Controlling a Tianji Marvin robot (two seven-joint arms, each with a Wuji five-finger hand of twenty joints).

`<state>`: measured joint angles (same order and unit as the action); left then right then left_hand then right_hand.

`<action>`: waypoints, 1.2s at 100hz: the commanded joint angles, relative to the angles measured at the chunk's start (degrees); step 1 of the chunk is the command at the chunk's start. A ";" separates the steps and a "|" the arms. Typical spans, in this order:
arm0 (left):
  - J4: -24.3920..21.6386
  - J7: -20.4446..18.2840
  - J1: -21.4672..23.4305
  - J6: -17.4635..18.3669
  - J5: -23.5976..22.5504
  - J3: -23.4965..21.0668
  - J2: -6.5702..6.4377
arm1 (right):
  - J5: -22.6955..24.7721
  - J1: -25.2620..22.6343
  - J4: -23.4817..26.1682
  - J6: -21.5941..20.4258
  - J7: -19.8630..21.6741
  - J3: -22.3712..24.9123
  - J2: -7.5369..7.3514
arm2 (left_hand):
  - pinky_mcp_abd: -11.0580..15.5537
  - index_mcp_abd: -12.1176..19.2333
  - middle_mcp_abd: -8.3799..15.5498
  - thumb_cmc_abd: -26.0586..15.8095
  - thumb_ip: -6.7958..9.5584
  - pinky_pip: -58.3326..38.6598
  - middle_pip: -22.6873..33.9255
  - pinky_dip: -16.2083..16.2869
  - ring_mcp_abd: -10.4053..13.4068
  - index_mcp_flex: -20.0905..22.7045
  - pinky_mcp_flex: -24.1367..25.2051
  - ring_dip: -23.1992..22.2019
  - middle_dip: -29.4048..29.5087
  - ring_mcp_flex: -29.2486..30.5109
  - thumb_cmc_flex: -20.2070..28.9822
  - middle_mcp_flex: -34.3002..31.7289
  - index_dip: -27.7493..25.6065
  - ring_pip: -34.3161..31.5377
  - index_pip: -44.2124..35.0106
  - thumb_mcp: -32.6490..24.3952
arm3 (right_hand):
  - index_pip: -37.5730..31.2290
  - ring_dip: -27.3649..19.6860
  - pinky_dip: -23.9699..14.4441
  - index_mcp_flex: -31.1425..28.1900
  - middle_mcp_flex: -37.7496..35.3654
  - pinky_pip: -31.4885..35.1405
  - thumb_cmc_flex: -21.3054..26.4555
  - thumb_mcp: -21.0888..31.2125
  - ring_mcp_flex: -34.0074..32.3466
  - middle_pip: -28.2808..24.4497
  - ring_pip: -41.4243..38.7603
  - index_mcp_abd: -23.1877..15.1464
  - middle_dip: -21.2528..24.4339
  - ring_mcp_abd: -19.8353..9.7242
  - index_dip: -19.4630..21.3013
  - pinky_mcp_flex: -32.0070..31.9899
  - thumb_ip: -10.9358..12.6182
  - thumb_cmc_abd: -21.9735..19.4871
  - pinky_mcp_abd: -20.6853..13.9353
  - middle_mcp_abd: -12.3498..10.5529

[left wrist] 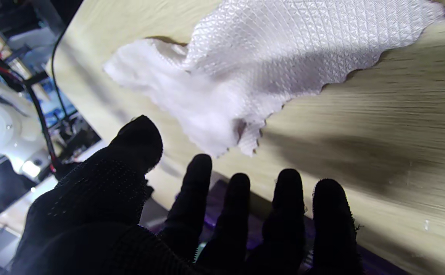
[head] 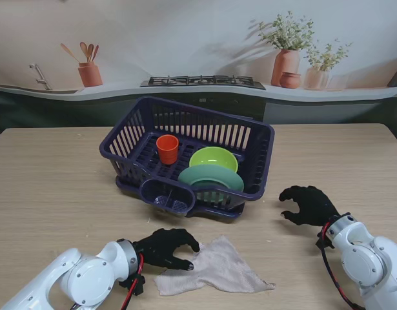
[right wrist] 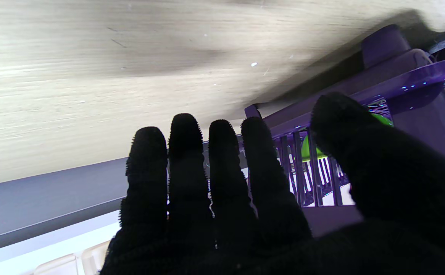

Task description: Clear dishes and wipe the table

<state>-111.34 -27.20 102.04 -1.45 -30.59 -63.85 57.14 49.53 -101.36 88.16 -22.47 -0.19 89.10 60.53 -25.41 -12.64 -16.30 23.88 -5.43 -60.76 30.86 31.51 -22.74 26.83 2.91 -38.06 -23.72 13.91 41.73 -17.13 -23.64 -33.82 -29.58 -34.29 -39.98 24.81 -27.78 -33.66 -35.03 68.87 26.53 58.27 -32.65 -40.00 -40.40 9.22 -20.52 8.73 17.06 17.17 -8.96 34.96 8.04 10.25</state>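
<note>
On the table (head: 50, 174), seen from the stand, a purple rack (head: 263, 145) holds an orange cup (head: 167, 148), a lime bowl (head: 213, 158) and a green plate (head: 211, 177). Nearer to me lies a white cloth (head: 214, 268). The left hand (head: 166, 247) curls at the cloth's left edge, fingertips above it; whether it grips cannot be told from this view. The right hand (head: 308, 205) hovers right of the rack, fingers spread and bent, holding nothing.

From the left wrist, the hand (left wrist: 192, 214) shows what the stand view hides: its fingers (left wrist: 197, 183) are straight and apart, with the cloth (left wrist: 283, 53) lying beyond the tips, bunched at one corner, not clasped. A strip of rack shows past the fingers.

From the right wrist, the hand (right wrist: 237, 191) is open, its fingers (right wrist: 184, 152) side by side over bare table (right wrist: 92, 76). The rack's (right wrist: 405, 80) slatted wall stands close by, and the bowl (right wrist: 310, 151) glints through the slats. The cloth is out of this view.
</note>
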 commanded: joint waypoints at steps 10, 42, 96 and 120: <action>1.49 -1.54 -2.31 0.48 -1.28 2.64 -0.27 | 0.01 -0.22 0.11 -0.18 0.85 -0.19 -0.06 | 0.64 0.94 1.92 3.24 -0.67 1.40 0.54 -1.52 1.30 -2.37 0.63 -0.05 1.15 -1.33 -1.90 2.20 0.77 0.57 -1.66 -4.10 | 0.03 -0.30 0.24 0.08 1.67 -0.17 0.37 -1.14 1.20 0.37 0.18 0.76 -0.01 0.68 0.29 -0.73 1.07 0.50 0.46 0.35; 4.00 -3.99 -7.21 -2.57 -3.30 9.08 -1.07 | -0.20 -0.29 0.16 -0.17 0.41 -0.06 0.05 | -2.37 0.90 0.57 8.44 -1.36 -1.48 2.15 0.16 0.13 -1.40 -0.90 -1.30 0.45 -0.88 -3.15 3.14 1.74 -1.91 -2.09 -9.99 | -0.07 -0.27 0.18 0.19 1.63 -0.20 0.34 -1.00 1.40 0.30 0.14 0.67 -0.04 0.64 0.33 -0.92 1.06 0.53 0.30 0.31; 9.10 -4.33 -13.08 0.12 -10.02 15.46 -1.68 | 0.43 -0.18 0.28 -1.12 -0.44 1.05 0.10 | -7.21 0.84 -6.92 16.21 -2.76 -12.78 21.70 10.22 -3.27 13.82 -16.88 -19.97 -9.82 17.32 0.94 -9.47 0.20 -35.48 -9.48 -20.90 | -0.28 -0.09 -0.17 0.88 2.51 -0.27 0.47 -0.43 2.35 0.08 -0.10 0.57 -0.16 0.43 0.43 -1.93 1.10 0.73 -0.25 0.13; 12.21 -3.38 -16.01 1.20 -12.00 18.27 -1.70 | 0.50 0.02 0.18 -1.92 -0.97 1.79 0.15 | -11.14 2.44 -9.47 18.42 -6.25 -20.08 26.34 16.39 -0.08 23.37 -31.14 -18.53 -14.20 34.92 13.18 -27.47 4.50 -45.14 -25.13 -14.39 | -0.31 -0.03 -0.41 0.92 2.59 -0.31 0.40 -0.36 2.50 0.01 -0.22 0.51 -0.16 0.44 0.42 -2.05 1.08 0.72 -0.30 0.12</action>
<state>-101.51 -29.59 85.17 0.09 -41.76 -45.58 55.91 49.75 -101.32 88.19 -23.84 -1.65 90.68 60.68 -33.23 -6.57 -21.59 40.56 -10.94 -76.55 60.09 45.96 -23.87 47.52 -25.69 -57.46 -38.26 45.03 51.83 -41.87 -23.02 -75.89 -56.31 -48.68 -39.97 24.81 -27.78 -33.62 -33.66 68.87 26.54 58.27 -31.50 -40.00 -40.39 9.22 -20.52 8.73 17.06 15.71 -8.96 34.96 8.04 10.24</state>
